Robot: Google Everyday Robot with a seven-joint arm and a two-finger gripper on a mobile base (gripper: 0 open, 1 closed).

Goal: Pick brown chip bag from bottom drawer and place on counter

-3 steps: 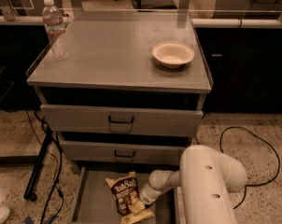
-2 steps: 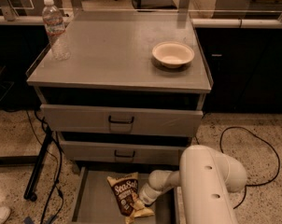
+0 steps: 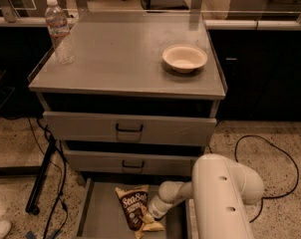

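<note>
The brown chip bag [image 3: 132, 204] lies in the open bottom drawer [image 3: 98, 218], slightly tilted, with its white "Sea Salt" lettering facing up. My gripper [image 3: 149, 219] is down in the drawer at the bag's lower right tan end, touching it. My white arm [image 3: 223, 198] reaches in from the lower right and hides the drawer's right side. The grey counter [image 3: 125, 59] tops the cabinet above.
A beige bowl [image 3: 185, 58] sits on the counter at the right, and a clear water bottle [image 3: 59, 31] stands at its left edge. The two upper drawers with black handles [image 3: 129, 128] are shut. A black stand leg [image 3: 43, 178] and cables [image 3: 270, 168] lie on the floor.
The bag's upper end has shifted slightly in the drawer, with my gripper staying at its lower end. The arm has barely moved.
</note>
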